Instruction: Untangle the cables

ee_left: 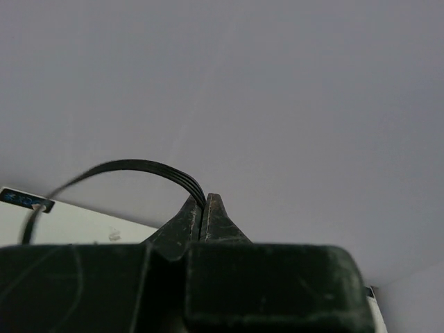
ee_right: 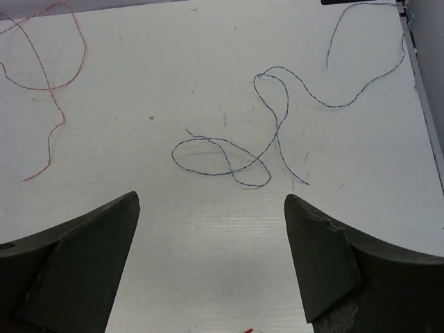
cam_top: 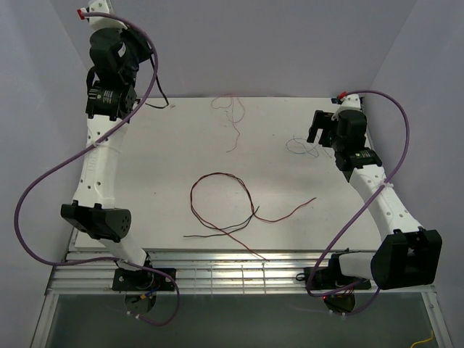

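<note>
Left gripper [ee_left: 203,201] is pinched shut on a black cable [ee_left: 139,165] and held high over the far left corner, I'd guess to draw that cable clear of the others. Right gripper [ee_right: 211,200] hangs with jaws wide apart just short of a blue cable [ee_right: 277,132] curled at the right, probably lined up to take it next. A pink cable [cam_top: 232,116] lies near the far edge. Red and black strands [cam_top: 221,206] loop and cross in the middle of the table [cam_top: 348,217], which is flat, white and matte. Plain pale lilac walls [cam_top: 254,43] close it in.
</note>
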